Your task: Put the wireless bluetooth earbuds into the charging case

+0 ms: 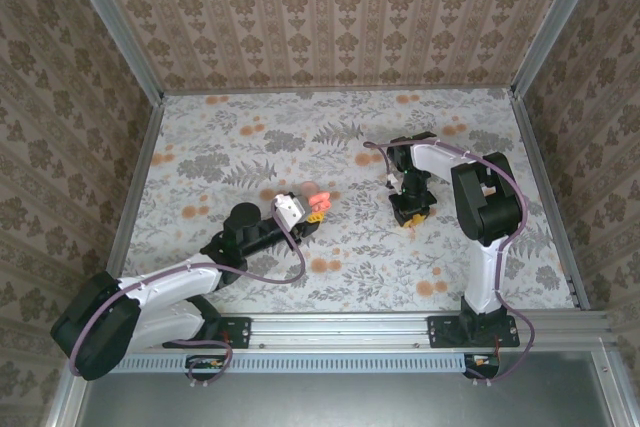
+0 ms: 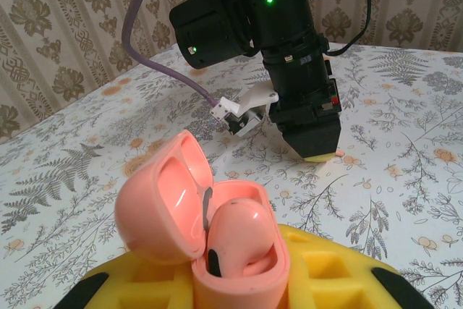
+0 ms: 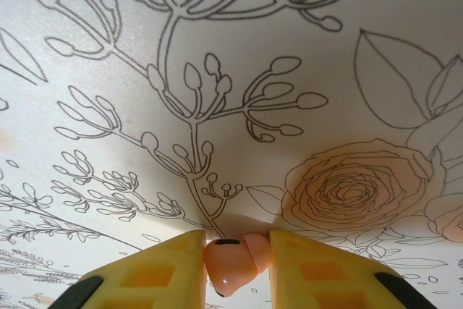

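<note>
The right end effector [image 3: 237,274], pinching one earbud [image 3: 228,271], should lift it level toward the open charging case [image 2: 189,208] clamped by the left end effector [image 2: 239,284].

Right wrist view: the bottom edge cuts off the lower part of both yellow fingers [image 3: 145,280]. Left wrist view: the base of the charging case [image 2: 242,276] is hidden between the pads [image 2: 333,276] of the left gripper [image 2: 239,298]. Top view: the fingertips of the right gripper [image 1: 412,215] show as a small yellow patch.
</note>
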You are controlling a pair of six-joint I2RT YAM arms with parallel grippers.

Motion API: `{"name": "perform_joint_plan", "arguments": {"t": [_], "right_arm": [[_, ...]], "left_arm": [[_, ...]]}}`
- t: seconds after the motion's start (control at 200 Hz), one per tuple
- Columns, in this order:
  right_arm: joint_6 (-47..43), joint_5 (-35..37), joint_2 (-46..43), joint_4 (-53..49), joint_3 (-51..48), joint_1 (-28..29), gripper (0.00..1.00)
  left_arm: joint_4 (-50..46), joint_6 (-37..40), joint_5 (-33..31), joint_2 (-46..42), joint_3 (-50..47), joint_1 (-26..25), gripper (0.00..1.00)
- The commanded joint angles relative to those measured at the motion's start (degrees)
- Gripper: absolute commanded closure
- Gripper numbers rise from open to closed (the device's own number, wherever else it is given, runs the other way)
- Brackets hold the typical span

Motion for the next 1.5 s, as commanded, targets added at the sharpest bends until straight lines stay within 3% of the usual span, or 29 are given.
{"name": "perform_joint_plan", "arguments": {"t": [0.0, 0.23, 0.395, 0.94, 1.22, 1.495], "right_arm": [[1.44, -0.79, -1.62, 0.23, -1.43, 0.26, 0.74], [3.83, -1.61, -6.13, 2.8, -2.82, 0.26, 0.74], [8.57, -5.16, -9.79, 8.7, -5.9, 0.25, 0.74], [29.23, -13.79, -21.54, 37.61, -21.46, 0.26, 0.75], [37.67, -19.25, -25.26, 51.3, -27.19, 0.51, 0.76], [42.9, -19.25, -30.13, 58.76, -30.53, 2.42, 0.76]], "left_arm": [[0.66, 0.85, -0.12, -0.24, -0.05, -0.47, 0.87], [2.06, 0.74, -1.16, 1.61, -0.25, -0.44, 0.86], [8.69, -0.39, -3.93, 5.96, -1.7, -0.47, 0.87], [34.12, -6.67, -3.97, 33.53, 1.65, -2.81, 0.88], [34.36, -6.0, -4.16, 37.98, 5.14, -3.45, 0.88], [34.38, -6.24, -3.99, 39.67, 6.93, -3.42, 0.88]]}}
